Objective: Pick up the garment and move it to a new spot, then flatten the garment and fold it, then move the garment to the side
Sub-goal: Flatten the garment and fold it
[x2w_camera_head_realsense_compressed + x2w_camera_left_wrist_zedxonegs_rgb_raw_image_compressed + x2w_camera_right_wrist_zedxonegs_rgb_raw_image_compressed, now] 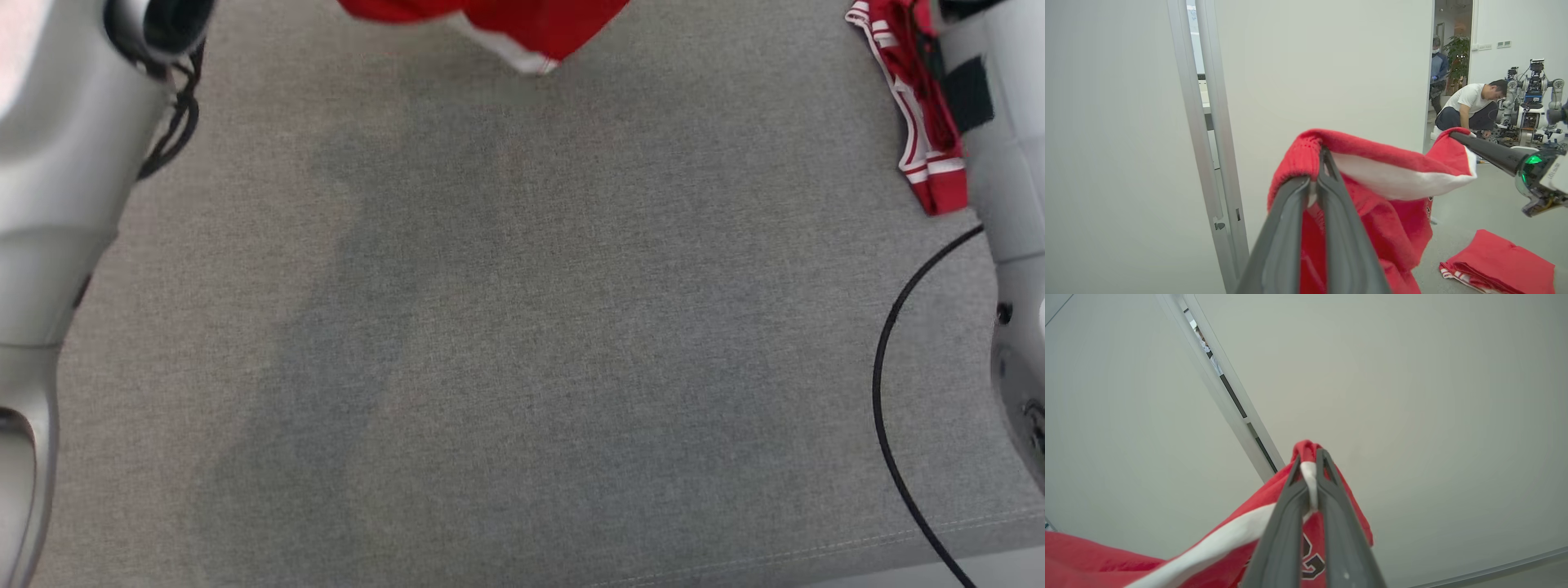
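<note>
A robotics lab: another robot beyond white partitions, a person crouching beside.

Red garment at top edge; black cable on R.

Red garment, white trim, hanging aloft, bunched.
</note>
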Tool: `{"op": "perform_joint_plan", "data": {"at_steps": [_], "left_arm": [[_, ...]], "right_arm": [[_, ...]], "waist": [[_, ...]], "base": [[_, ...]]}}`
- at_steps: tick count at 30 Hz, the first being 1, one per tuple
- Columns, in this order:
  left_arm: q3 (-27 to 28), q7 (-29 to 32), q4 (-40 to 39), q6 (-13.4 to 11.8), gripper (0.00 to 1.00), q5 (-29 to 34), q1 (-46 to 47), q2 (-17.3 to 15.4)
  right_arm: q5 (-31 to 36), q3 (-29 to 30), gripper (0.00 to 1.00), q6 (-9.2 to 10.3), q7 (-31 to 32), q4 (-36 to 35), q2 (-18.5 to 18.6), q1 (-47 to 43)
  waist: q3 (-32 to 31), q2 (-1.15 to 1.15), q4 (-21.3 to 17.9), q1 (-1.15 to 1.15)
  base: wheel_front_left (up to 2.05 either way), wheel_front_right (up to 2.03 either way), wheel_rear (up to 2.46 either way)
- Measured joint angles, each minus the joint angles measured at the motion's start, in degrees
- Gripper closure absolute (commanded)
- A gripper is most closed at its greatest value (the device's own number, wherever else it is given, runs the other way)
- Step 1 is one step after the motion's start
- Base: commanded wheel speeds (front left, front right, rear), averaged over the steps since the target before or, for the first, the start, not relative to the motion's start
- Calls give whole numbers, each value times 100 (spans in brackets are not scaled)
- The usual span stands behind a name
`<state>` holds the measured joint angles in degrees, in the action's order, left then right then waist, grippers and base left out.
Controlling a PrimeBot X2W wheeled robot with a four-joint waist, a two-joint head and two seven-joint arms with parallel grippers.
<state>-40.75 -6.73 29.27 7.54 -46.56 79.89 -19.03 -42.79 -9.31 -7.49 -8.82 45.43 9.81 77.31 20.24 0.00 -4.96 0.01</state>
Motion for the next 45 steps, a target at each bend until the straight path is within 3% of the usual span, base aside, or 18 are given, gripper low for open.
{"op": "perform_joint_plan", "data": {"at_steps": [7, 16, 20, 25, 30, 37, 45], "left_arm": [[-328, -282, 800, 0, 100, -443, 1069, 58], [-832, -740, 958, -1, 100, -1101, 744, -93], [-958, -805, 666, -1, 100, -1062, -115, -246], [-287, -831, -20, -34, 100, -664, -1717, -153], [352, -829, -799, -187, 100, -125, -3600, 65], [478, -829, -1550, -248, 100, 517, -5555, 218], [274, -829, -1689, -224, 100, 805, -6851, 145]], "right_arm": [[-47, -219, 100, 0, -165, 597, -36, 1024], [-485, -790, 100, 0, -391, 719, -52, 588], [-700, -1198, 100, 0, -447, 469, 77, -133], [-978, -1850, 100, 0, -491, -138, 487, -1458], [-1383, -2148, 100, 0, -552, -891, 937, -2832], [-1634, -2098, 100, 0, -592, -1645, 1385, -4494], [-1726, -1623, 100, 0, -615, -2288, 1585, -6280]], "waist": [[415, 0, -45, 0], [598, 0, -209, 0], [499, 0, -254, 0], [280, 0, -210, 0], [-29, 0, -126, -1], [-490, 0, -64, -1], [-929, 0, -32, -1]], "base": [[0, 0, 0], [0, 0, 0], [0, 0, 0], [0, 0, 0], [0, 0, 0], [0, 0, 0], [0, 0, 0]]}}
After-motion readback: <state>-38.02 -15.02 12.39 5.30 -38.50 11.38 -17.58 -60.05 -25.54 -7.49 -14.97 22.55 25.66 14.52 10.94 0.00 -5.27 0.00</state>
